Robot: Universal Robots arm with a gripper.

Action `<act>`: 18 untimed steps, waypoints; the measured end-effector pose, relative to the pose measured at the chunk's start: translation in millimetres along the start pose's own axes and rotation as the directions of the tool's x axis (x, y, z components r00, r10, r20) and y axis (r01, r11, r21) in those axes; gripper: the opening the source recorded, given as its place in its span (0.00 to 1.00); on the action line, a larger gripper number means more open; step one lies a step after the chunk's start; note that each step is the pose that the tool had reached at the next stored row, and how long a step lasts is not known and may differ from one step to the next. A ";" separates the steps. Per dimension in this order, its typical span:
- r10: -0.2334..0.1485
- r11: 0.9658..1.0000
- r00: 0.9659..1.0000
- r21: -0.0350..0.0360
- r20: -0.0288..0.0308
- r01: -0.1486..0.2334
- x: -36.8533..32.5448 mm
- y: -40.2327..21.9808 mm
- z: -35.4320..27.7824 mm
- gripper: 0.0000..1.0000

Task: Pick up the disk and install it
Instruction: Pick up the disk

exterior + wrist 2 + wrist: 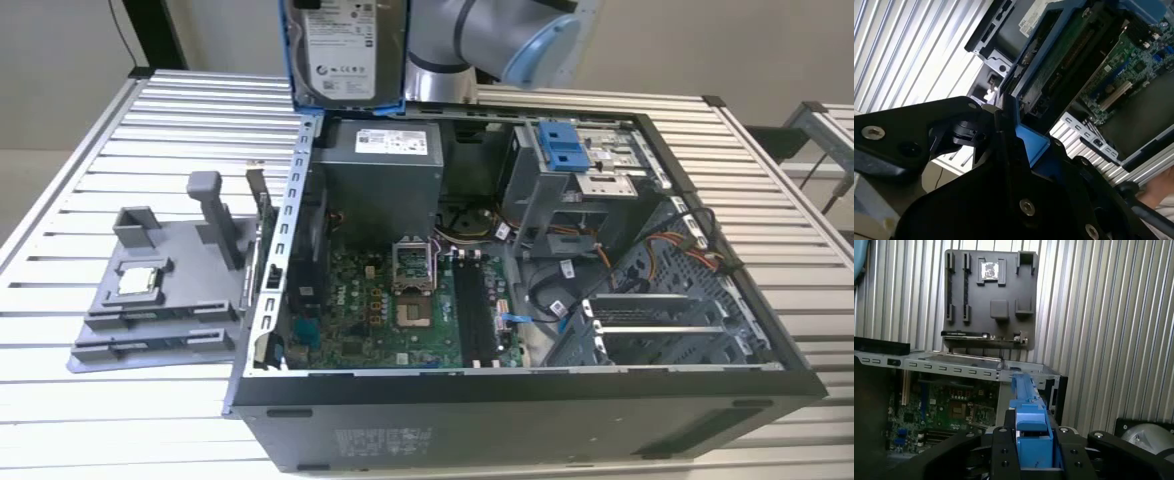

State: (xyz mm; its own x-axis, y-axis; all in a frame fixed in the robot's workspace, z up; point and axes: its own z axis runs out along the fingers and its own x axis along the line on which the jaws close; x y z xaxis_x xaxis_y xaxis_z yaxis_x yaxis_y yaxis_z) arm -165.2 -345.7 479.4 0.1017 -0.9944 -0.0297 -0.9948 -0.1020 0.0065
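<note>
Exterior view overhead-oblique; both wrist views share motherboard (1124,65) (949,407).

There is one disk (344,48), one open computer case (534,400), one motherboard (400,305), one grey parts holder (154,338), one square chip (140,281) and one robot arm (461,30).

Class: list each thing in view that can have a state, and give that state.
disk: gripped, held upright in the air, not installed.
end effector: shut on the disk.
case: lying on its side, open.
chip: seated in the grey holder.
</note>
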 end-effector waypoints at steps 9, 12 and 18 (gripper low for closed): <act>0.000 1.000 1.000 0.000 0.000 0.000 4.0 -32.3 0.6 0.00; 0.000 1.000 1.000 0.000 0.001 0.000 4.1 -32.6 0.6 0.00; 0.002 1.000 1.000 -0.001 0.001 -0.002 8.9 -41.2 0.9 0.00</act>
State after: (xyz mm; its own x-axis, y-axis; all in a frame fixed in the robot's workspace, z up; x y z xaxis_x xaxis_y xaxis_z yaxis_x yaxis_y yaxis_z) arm -123.3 -350.3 477.9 0.1000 -0.9945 -0.0311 -0.9949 -0.1003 0.0079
